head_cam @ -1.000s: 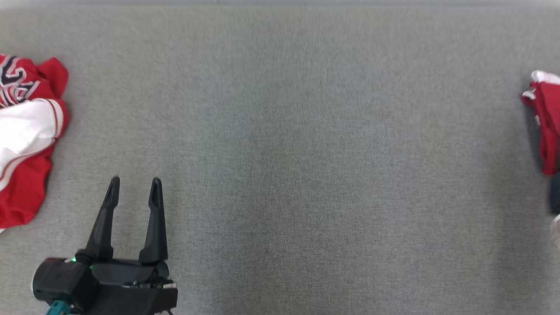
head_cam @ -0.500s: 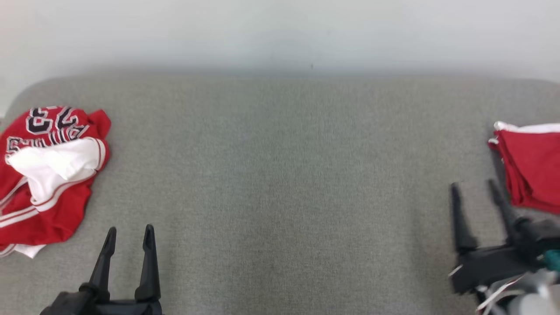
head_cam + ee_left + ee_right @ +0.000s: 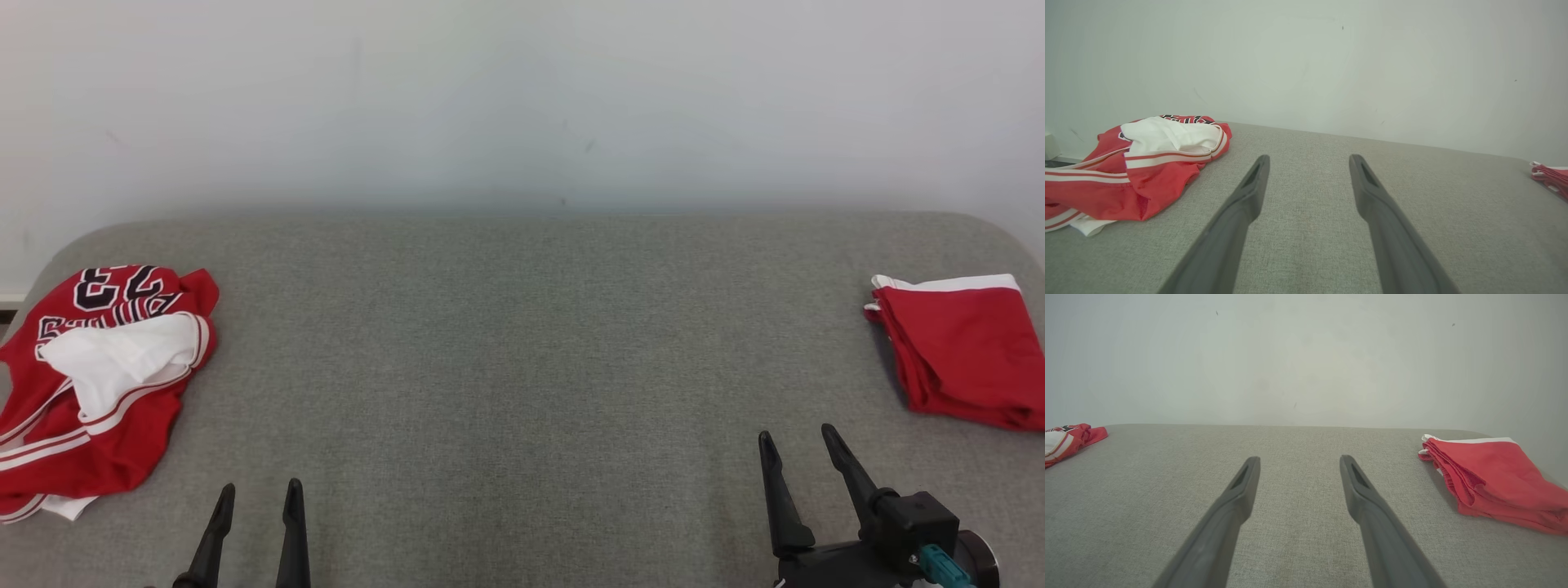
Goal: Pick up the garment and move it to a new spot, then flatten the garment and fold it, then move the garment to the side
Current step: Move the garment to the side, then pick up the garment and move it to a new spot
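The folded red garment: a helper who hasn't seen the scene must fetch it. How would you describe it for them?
On the wide grey surface against the pale wall, look to the robot's right end. The folded red garment lies there, a neat flat stack with one white band, unlike the crumpled, lettered red-and-white jersey at the left end.

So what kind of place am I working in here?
Probably a bare garment-folding test station: a grey fabric-covered surface with rounded corners set against a plain white wall, a crumpled red and white basketball jersey at its left end and a folded red garment at its right.
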